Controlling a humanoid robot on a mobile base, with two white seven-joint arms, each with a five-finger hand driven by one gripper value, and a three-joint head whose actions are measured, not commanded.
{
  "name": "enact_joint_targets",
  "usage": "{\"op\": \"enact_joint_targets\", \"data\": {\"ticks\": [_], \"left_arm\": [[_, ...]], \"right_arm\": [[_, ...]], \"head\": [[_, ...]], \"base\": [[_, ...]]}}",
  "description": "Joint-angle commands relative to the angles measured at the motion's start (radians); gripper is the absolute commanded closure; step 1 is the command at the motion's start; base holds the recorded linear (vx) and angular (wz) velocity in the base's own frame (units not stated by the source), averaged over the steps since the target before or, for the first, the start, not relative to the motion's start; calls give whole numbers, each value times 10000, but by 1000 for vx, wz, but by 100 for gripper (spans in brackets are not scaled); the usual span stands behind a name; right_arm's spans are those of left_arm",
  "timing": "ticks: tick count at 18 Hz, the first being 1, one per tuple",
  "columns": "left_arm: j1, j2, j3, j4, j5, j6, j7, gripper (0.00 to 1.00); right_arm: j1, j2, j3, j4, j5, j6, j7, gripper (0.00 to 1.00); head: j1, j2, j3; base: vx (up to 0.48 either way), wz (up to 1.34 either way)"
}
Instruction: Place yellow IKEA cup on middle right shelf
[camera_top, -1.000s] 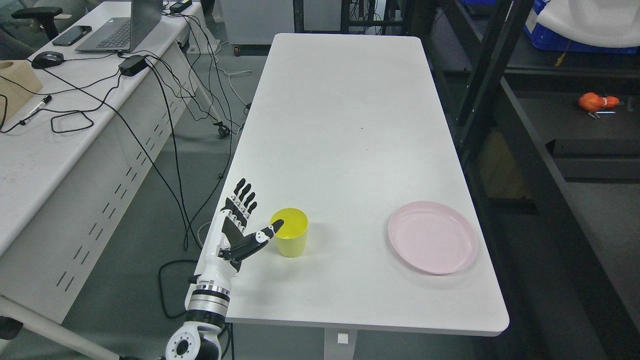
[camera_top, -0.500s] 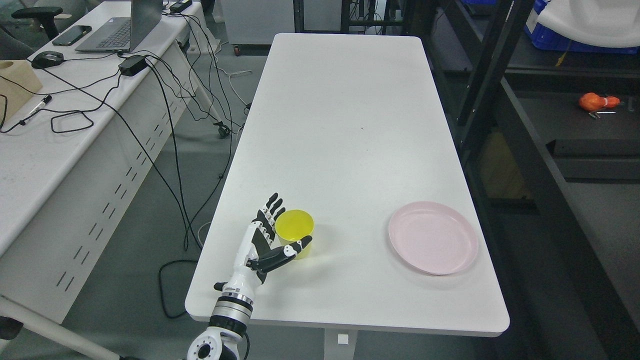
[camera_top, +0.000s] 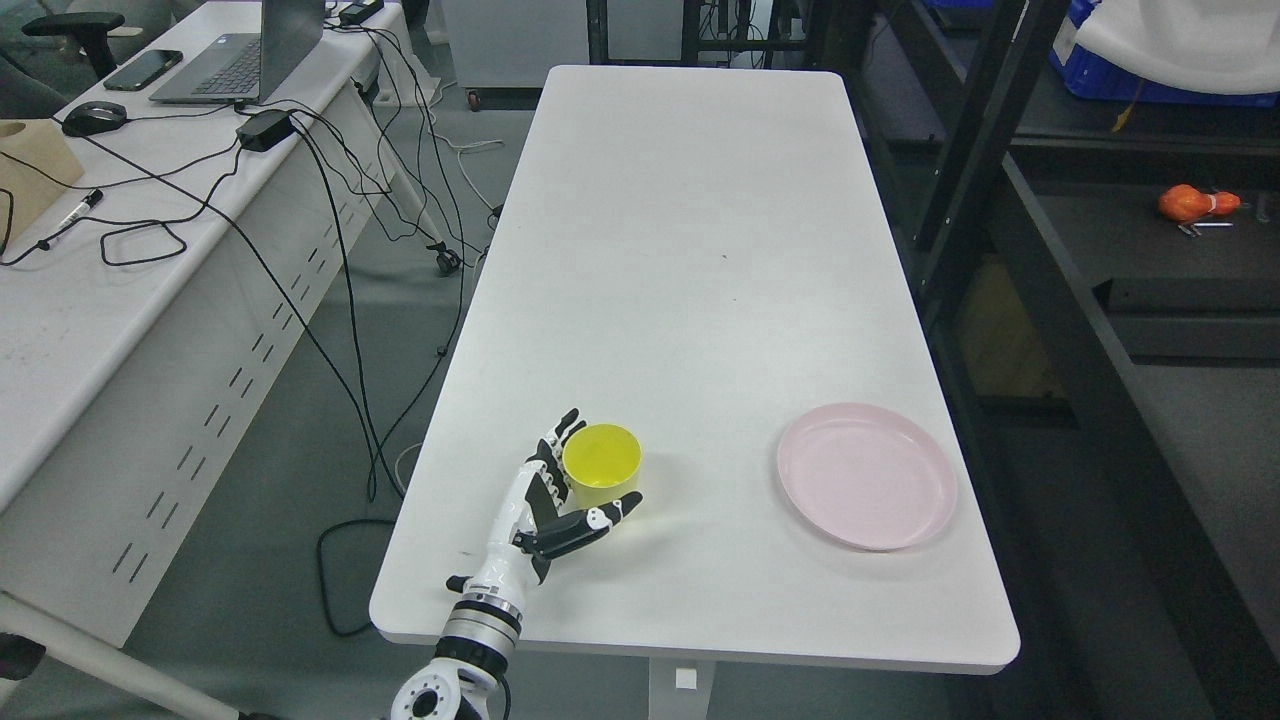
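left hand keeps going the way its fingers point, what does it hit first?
Nothing beyond the cup that already sits in the open left hand, between fingers and thumb. The fingers point up the table, which looks bare ahead. Depth is uncertain.

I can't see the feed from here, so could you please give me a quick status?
Left hand open, cupped against the yellow plastic cup, not closed. Cup upright on white table. Right hand out of view. Pink plate well clear.
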Motion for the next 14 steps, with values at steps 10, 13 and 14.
{"op": "enact_joint_targets", "data": {"ticks": [10,13,14], "left_arm": [[-538,164,386,905,-3,404,-10,37],[-507,164,631,921,28,175,-10,62],[-492,164,754,921,43,-85,5,72]], "right_arm": [[107,-175,169,-1,-246,2,-2147,0],[107,-175,169,-1,-246,2,-2147,1],[107,-175,169,-1,-246,2,-2147,1]], "head": [[0,0,0],[0,0,0],[0,0,0]], "base": [[4,0],[0,0],[0,0]]}}
